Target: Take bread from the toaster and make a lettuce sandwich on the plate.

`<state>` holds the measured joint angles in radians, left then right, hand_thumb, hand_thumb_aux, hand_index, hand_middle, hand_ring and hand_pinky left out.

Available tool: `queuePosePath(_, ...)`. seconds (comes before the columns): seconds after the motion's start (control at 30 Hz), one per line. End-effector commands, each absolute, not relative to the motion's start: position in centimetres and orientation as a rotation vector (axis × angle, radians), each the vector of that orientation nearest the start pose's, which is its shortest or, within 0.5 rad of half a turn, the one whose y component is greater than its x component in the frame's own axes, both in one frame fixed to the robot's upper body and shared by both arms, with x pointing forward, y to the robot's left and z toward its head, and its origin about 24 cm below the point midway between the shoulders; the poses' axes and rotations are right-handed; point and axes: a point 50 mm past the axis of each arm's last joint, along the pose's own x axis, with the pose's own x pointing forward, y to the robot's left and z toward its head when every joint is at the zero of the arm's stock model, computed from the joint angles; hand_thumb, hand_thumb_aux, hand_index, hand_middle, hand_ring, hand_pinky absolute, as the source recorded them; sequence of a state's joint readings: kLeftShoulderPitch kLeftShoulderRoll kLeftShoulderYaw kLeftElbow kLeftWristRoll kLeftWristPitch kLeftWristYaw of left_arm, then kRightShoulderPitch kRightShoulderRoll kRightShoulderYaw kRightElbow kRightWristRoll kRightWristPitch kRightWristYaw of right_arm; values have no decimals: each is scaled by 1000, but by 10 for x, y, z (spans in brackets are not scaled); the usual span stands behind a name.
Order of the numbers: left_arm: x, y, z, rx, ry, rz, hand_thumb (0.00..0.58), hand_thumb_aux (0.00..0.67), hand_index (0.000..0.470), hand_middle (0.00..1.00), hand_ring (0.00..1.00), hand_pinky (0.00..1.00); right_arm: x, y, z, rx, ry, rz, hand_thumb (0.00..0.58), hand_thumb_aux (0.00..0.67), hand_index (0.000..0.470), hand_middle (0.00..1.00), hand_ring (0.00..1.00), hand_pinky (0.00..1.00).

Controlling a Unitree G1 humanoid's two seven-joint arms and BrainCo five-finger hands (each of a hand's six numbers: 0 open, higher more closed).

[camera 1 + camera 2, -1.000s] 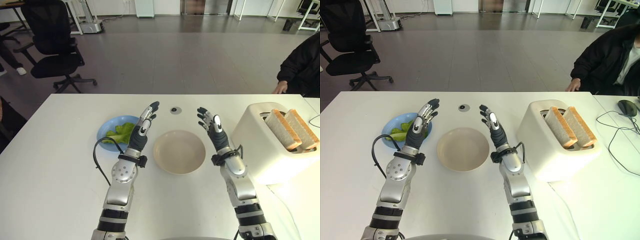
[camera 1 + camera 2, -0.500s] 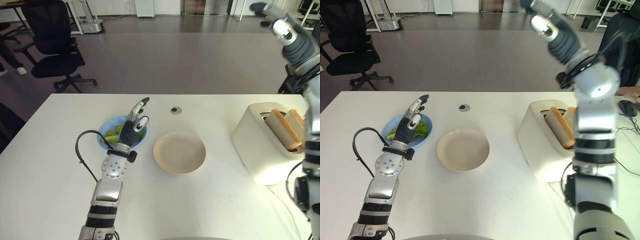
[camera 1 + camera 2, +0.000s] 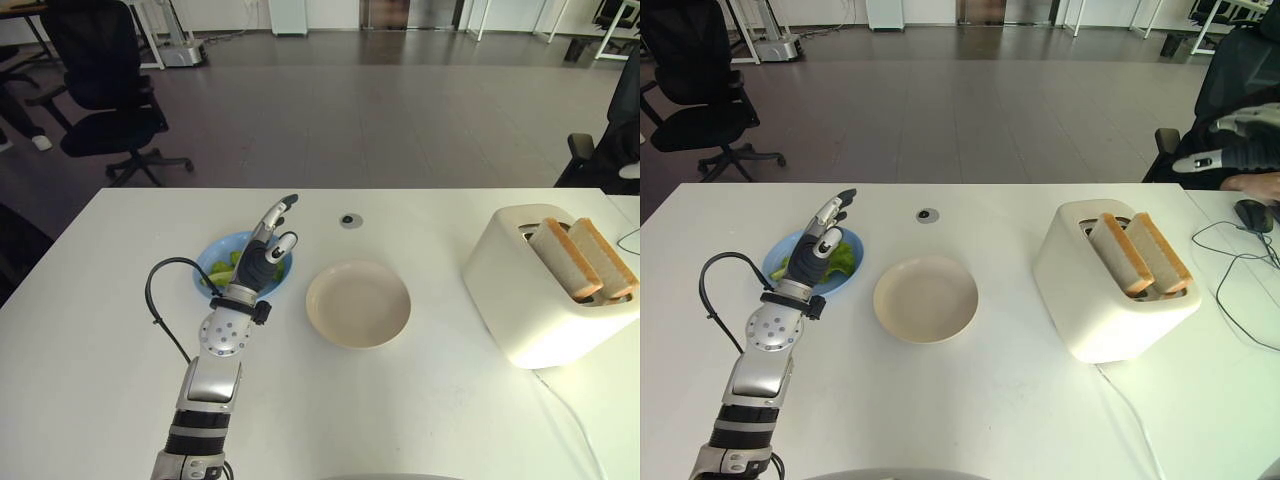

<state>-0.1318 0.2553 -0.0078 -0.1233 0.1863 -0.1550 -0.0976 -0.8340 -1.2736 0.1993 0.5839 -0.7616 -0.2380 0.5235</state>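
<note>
White toaster (image 3: 520, 315) holds two bread slices (image 3: 566, 259) upright.

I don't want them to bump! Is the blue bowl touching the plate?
Apart. The right eye view shows white table between the blue bowl and the plate.

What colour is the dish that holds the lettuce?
The dish is light blue; the right eye view shows it best.
</note>
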Motion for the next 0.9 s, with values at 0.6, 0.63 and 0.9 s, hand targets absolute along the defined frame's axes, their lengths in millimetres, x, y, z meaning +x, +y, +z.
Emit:
queuePosePath(0.6, 268, 177, 120, 496, -371, -126, 0, 0, 0, 0, 0, 0, 299, -335, 231, -1837, 436, 337, 0, 0, 0, 0, 0, 0)
queuePosePath(0.63, 268, 177, 120, 496, -371, -125, 0, 0, 0, 0, 0, 0, 299, -334, 230, -1839, 438, 345, 0, 0, 0, 0, 0, 0)
queuePosePath(0.9, 268, 180, 119, 502, -367, -112, 0, 0, 0, 0, 0, 0, 296, -326, 232, -1867, 432, 346, 580, 670, 470, 0, 0, 0)
